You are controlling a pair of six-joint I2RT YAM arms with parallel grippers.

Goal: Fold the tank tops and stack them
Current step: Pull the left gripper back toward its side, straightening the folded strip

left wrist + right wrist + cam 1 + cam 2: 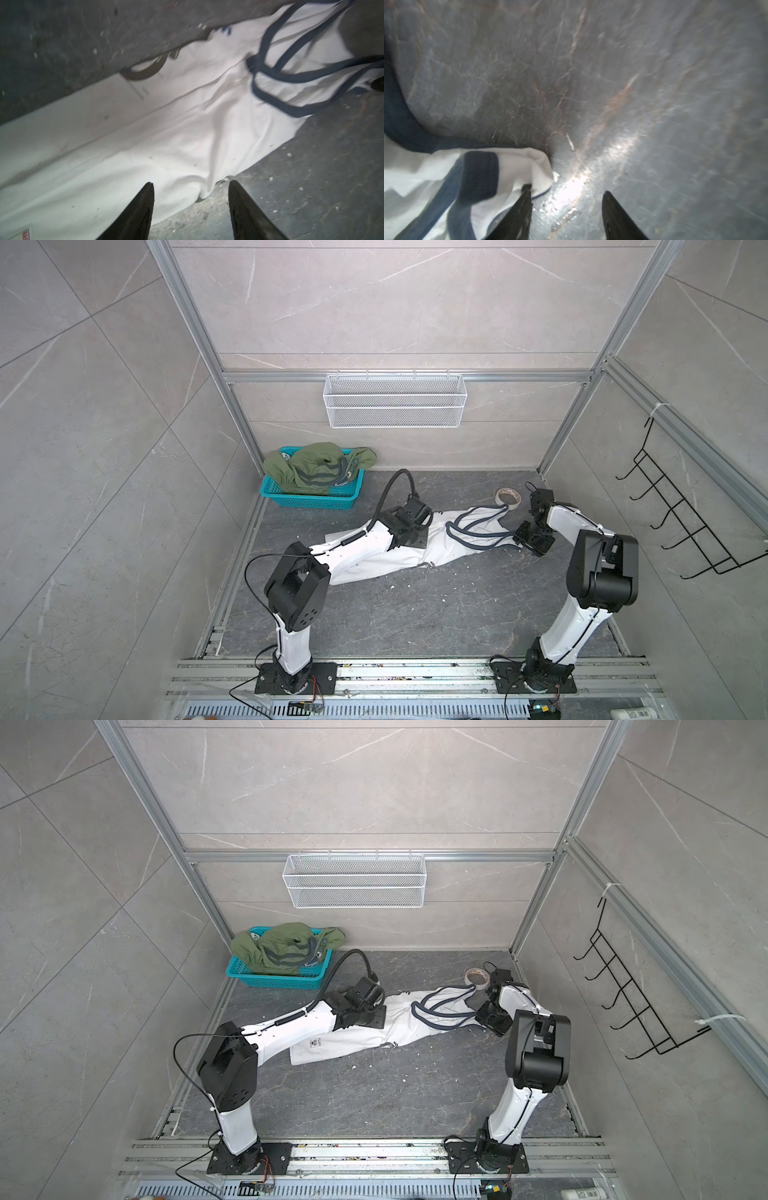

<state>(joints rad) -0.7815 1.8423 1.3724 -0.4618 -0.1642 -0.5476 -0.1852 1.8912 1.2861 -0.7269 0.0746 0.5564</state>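
The left arm (353, 549) and right arm (569, 626) share white link shells and boxy matte-black joints. A coiled black cable (353, 536) hugs the left one, a hose (400, 471) at its 12 o'clock. The left gripper (191, 182) has tapered black fingers

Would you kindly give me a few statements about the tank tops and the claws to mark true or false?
1. The olive tank top lies bunched in the teal basket. True.
2. The white tank top is folded into a neat square. False: it lies stretched out long on the dark table, with its navy straps loose.
3. The left claw is open above the white tank top, pinching no cloth. True.
4. The right claw is clamped shut on a strap. False: its jaws stand apart over the table at the strap end, with nothing between them.
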